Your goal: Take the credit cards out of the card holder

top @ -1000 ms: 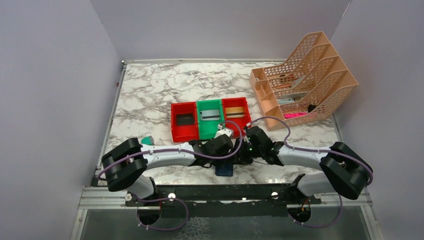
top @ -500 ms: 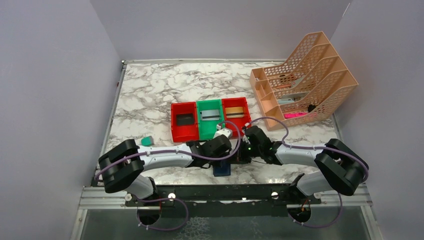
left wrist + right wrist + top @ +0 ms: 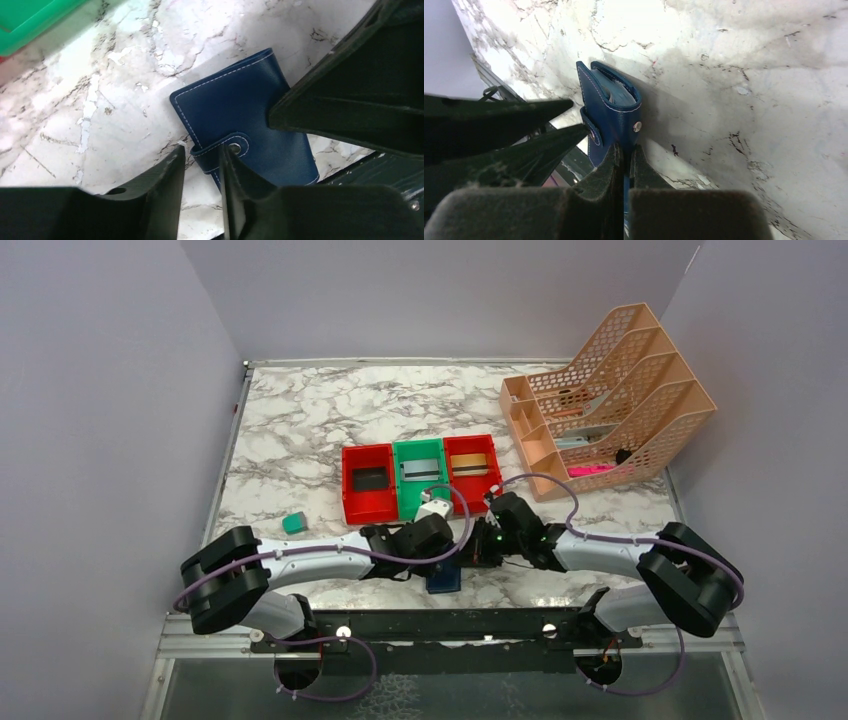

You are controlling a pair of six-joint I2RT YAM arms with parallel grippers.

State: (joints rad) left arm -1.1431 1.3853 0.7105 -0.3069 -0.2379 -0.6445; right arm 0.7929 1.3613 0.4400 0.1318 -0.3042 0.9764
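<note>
The navy card holder (image 3: 443,579) rests near the table's front edge, folded, with its snap tab (image 3: 223,148) fastened. My right gripper (image 3: 626,148) is shut on the holder's (image 3: 611,112) edge; pale inner pockets show at its top. My left gripper (image 3: 202,150) is open by a narrow gap, its fingers either side of the tab's end on the holder (image 3: 240,112). In the top view both grippers, left (image 3: 447,558) and right (image 3: 470,554), meet over the holder. A black card (image 3: 369,479), a silver card (image 3: 420,471) and a gold card (image 3: 472,463) lie in the bins.
A row of bins, red (image 3: 349,490), green (image 3: 400,490) and red (image 3: 493,465), stands just behind the grippers. A small teal block (image 3: 293,523) lies to the left. An orange mesh file rack (image 3: 610,405) stands at the back right. The metal rail (image 3: 450,625) runs along the front edge.
My left arm has moved a little and its gripper has closed in on the holder's tab. The holder has shifted slightly left. The teal block now shows fully.
</note>
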